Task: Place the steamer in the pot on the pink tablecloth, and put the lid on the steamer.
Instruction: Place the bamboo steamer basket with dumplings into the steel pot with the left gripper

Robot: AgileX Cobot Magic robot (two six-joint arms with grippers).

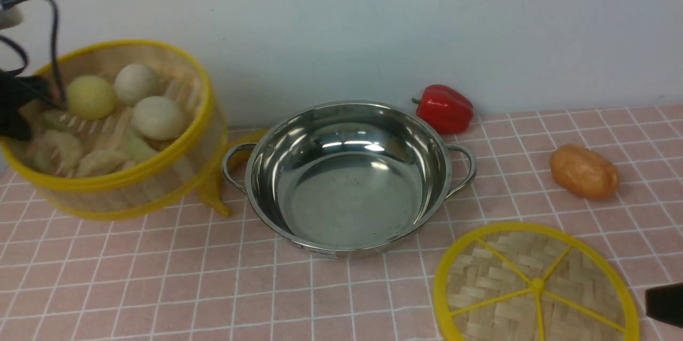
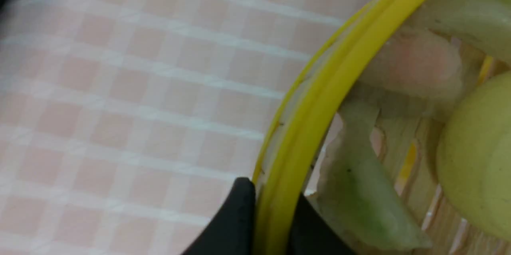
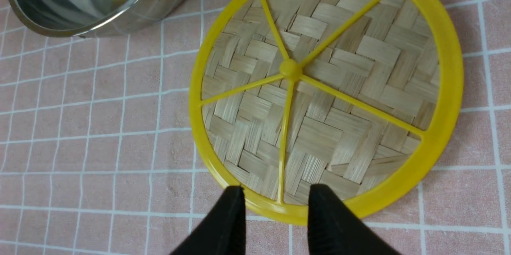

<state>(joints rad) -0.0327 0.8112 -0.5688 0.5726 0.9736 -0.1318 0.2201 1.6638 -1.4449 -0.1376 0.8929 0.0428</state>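
The steamer [image 1: 133, 186], a bamboo basket with yellow rims holding pale buns and dumplings, hangs tilted at the far left above the pink tablecloth [image 1: 160, 277]. My left gripper [image 2: 273, 191] is shut on the steamer's yellow rim [image 2: 319, 99], one finger inside and one outside. The shiny pot [image 1: 347, 181] stands empty in the middle, right of the steamer. The woven lid [image 1: 533, 287] lies flat at the front right. My right gripper [image 3: 275, 195] is part open, held high to the right of the lid.
A yellow toy [image 1: 221, 191] lies between the steamer and the pot. A red pepper [image 1: 445, 109] sits by the wall behind the pot. An orange potato-like toy [image 1: 584, 170] lies to the right, behind the lid.
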